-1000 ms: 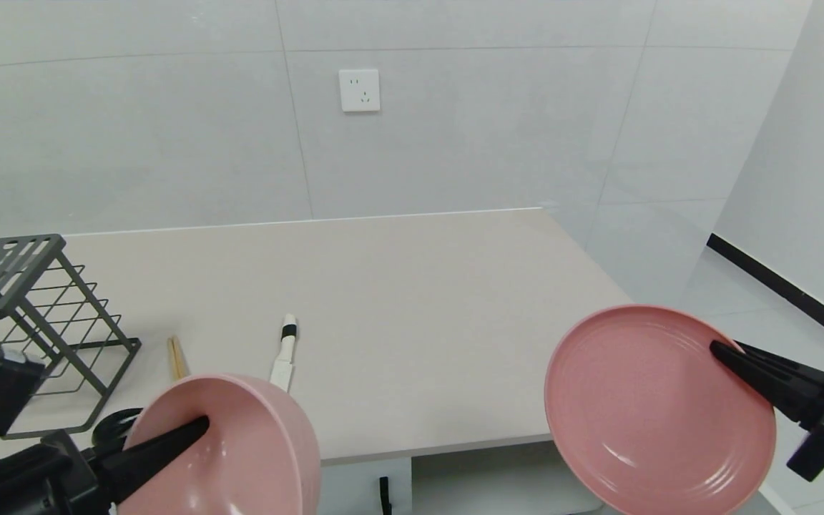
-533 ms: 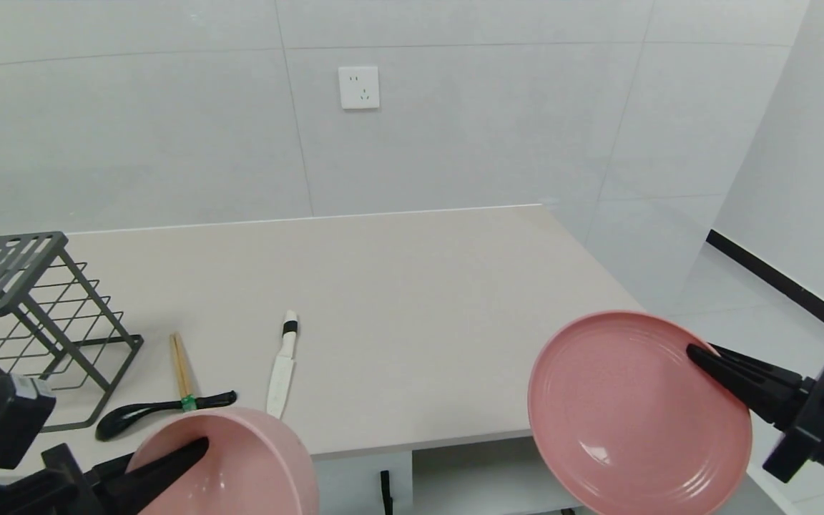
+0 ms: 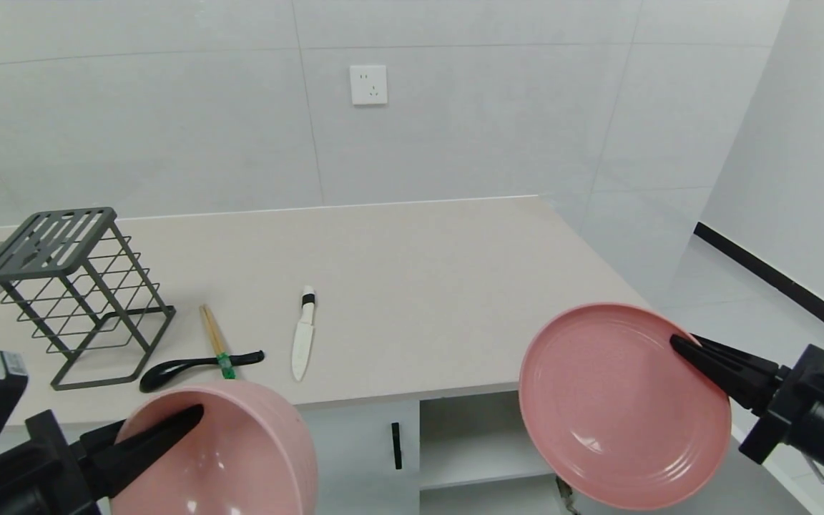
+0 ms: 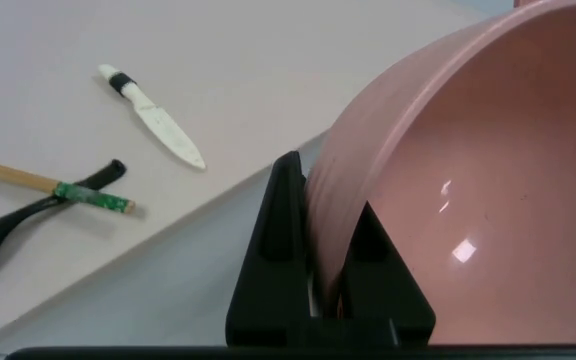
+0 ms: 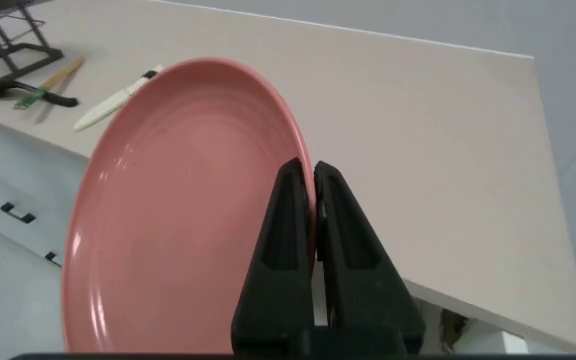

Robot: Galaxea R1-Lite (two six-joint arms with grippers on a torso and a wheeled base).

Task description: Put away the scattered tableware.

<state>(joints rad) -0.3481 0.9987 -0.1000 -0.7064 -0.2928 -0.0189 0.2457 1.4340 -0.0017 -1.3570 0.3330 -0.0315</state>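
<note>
Two pink dishes are up in the air and neither is touching the counter. The left gripper is clamped on the rim of the pink bowl, one finger inside and one outside. That's clear in the left wrist view, where the bowl wall sits squeezed between the black fingers. The bowl is tipped on its side and hangs just off the front edge of the counter on the left, in front of the white cabinet. The right gripper is pinched shut on the edge of the pink plate, which is held tilted up past the counter's front right corner, above the cabinet's open shelf. On the counter there's a white knife with a black band on the handle, lying pointed toward the front edge. Just to its left, wooden chopsticks lie crossed over the handle of a black spoon. A dark wire rack stands farther left, near the spoon's bowl end. A white wall socket sits on the tiles behind.
</note>
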